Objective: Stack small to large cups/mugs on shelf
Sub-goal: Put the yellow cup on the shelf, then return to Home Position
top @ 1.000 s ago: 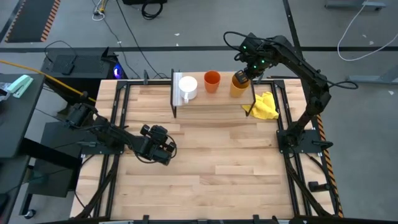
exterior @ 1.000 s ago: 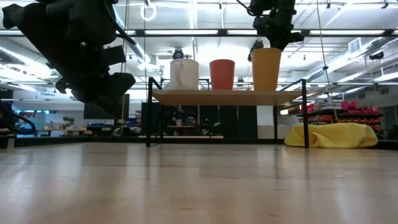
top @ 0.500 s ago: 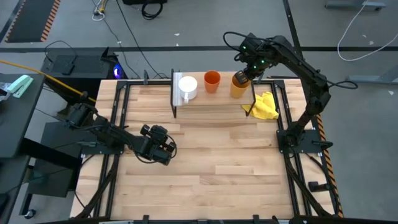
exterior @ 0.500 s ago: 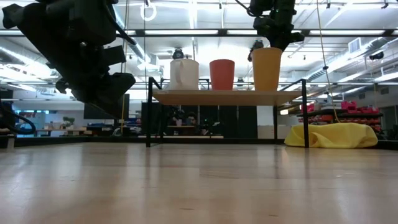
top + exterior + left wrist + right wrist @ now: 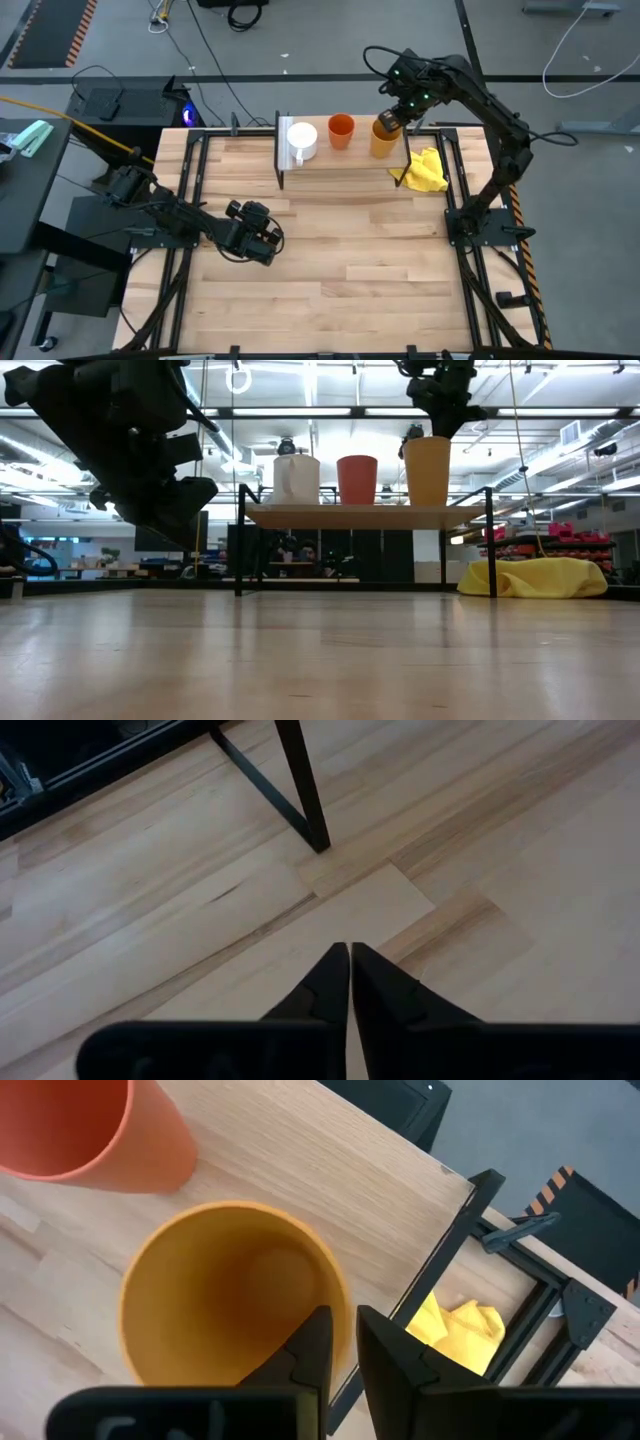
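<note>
Now right pincer (image 5: pixel 338 1342) above yellow-orange cup (image 5: pixel 383 139) rim, narrowly parted, apparently empty; cups ordered by size on shelf (image 5: pixel 365 516); left pincer (image 5: pixel 349 982) closed, idle.

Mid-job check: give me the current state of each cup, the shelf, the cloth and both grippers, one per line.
white mug: upright on shelf, at one end.
orange-red cup: upright, middle, empty.
yellow-orange cup: upright, other end, empty, not gripped.
shelf: carrying all three cups in a row.
yellow cloth: crumpled on the table beside the shelf.
right gripper: above the yellow-orange cup's rim, slightly open.
left gripper: shut, empty, over bare table.
</note>
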Robot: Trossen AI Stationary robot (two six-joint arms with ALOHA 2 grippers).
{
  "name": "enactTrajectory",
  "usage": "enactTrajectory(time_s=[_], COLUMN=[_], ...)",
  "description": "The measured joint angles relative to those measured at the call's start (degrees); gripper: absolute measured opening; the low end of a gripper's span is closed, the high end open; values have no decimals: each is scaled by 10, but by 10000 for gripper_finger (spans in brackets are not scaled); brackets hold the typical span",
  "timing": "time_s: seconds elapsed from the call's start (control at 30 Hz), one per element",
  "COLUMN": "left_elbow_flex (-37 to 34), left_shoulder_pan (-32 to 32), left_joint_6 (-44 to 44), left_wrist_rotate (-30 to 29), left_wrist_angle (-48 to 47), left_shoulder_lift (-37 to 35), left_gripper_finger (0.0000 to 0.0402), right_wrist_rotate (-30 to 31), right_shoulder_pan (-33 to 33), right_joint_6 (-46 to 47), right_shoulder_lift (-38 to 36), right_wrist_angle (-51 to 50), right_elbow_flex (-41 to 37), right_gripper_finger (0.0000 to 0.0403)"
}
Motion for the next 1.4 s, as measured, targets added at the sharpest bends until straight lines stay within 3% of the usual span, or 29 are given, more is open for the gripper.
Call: enactTrajectory(time_s=[0.47, 0.73, 0.9, 1.07, 1.3, 1.4], left_elbow_flex=[0, 0, 0, 0, 0, 0], left_shoulder_pan=[0, 0, -1, -1, -5, -5], left_joint_6=[0, 0, 0, 0, 20, 15], left_wrist_rotate=[0, 0, 0, 0, 40, 62], left_wrist_angle=[7, 10, 13, 32, 33, 34], left_shoulder_lift=[0, 0, 0, 0, 0, 0], left_gripper_finger=[11, 23, 32, 24, 17, 22], right_wrist_rotate=[2, 5, 49, 53, 176, 188], right_shoulder_pan=[22, 118, 200, 263, 378, 418], right_joint_6=[19, 27, 46, 81, 189, 210], right_shoulder_lift=[-124, -208, -245, -266, -318, -363], right_wrist_angle=[0, 20, 22, 17, 29, 83], right_elbow_flex=[1, -1, -3, -5, -122, -212], right_gripper_finger=[58, 58, 58, 58, 58, 58])
